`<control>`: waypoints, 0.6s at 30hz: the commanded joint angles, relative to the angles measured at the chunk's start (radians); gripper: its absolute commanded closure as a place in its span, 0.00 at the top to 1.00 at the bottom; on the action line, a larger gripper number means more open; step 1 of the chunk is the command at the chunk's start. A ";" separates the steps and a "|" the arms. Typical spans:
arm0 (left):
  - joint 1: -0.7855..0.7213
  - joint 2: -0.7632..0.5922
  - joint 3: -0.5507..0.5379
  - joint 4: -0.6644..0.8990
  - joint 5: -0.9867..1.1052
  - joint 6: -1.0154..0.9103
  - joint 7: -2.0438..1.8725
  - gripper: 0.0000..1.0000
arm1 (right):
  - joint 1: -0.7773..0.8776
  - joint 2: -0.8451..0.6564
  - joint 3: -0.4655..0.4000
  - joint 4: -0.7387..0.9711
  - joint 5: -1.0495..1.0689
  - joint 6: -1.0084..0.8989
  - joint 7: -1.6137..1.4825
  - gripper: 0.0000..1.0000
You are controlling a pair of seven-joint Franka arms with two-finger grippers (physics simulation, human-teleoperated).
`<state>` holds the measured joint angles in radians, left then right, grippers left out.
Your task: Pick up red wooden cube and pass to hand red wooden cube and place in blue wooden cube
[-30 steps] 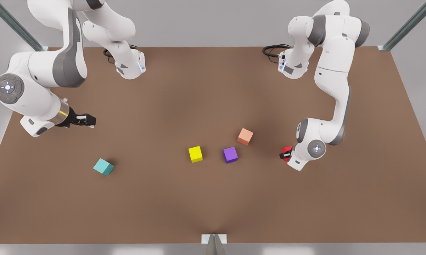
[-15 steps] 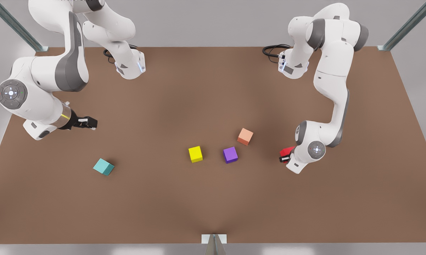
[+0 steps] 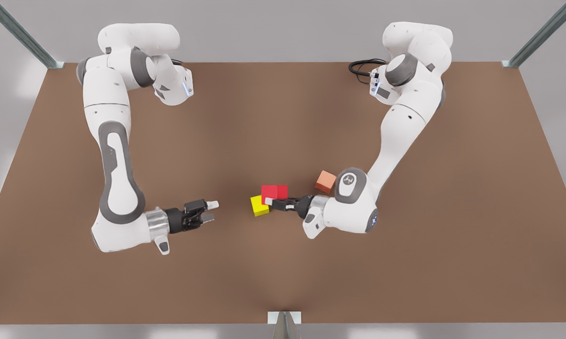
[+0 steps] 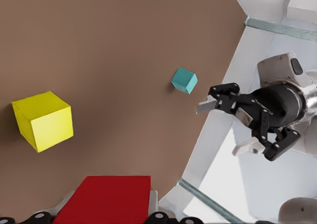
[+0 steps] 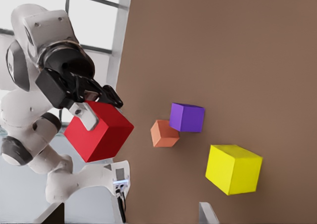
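Okay, my left gripper [image 3: 270, 201] is just right of centre in the front view, fingers pinched on the red wooden cube [image 3: 274, 192]. The cube is held up off the brown table [image 3: 283, 117], and in that view it overlaps the upper corner of the yellow cube [image 3: 258, 209]. In the left wrist view the red block sits right between the pads.

The right gripper [image 3: 211, 211], the hand that takes the pass, is left of centre in the front view. Its fingers are spread and point toward the red cube, with a clear gap between the two grippers (they face each other nearly head on). From the right wrist view I see the other arm's black fingers clamped on two opposite faces of the red cube.

The blue wooden cube [image 4: 184, 80] shows in the left wrist view, resting on the table near its edge, beyond the open right gripper.

The salmon cube [image 3: 326, 181] lies right of centre in the front view, beside the left arm's wrist. The purple cube [image 5: 187, 117] sits next to it in the right wrist view.
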<state>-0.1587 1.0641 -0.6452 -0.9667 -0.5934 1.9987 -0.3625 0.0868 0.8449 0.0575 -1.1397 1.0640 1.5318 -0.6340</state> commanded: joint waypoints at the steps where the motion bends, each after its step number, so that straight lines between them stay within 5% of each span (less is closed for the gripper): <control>1: -0.001 0.002 -0.002 -0.012 -0.025 -0.024 0.126 0.68 | 0.001 0.000 0.004 -0.005 0.064 0.080 -1.293 1.00; 5: -0.030 0.022 -0.005 -0.020 -0.028 0.075 0.203 0.68 | 0.056 0.005 0.005 -0.026 0.180 0.240 -1.463 1.00; 18: 0.004 0.027 -0.030 -0.020 -0.154 0.066 0.264 0.69 | 0.131 -0.118 0.005 -0.315 0.363 0.289 -1.602 1.00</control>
<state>-0.1565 1.0922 -0.6738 -0.9867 -0.7204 2.0688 -0.2312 0.2117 0.7302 0.0626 -1.4462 1.3830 1.7897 -1.5953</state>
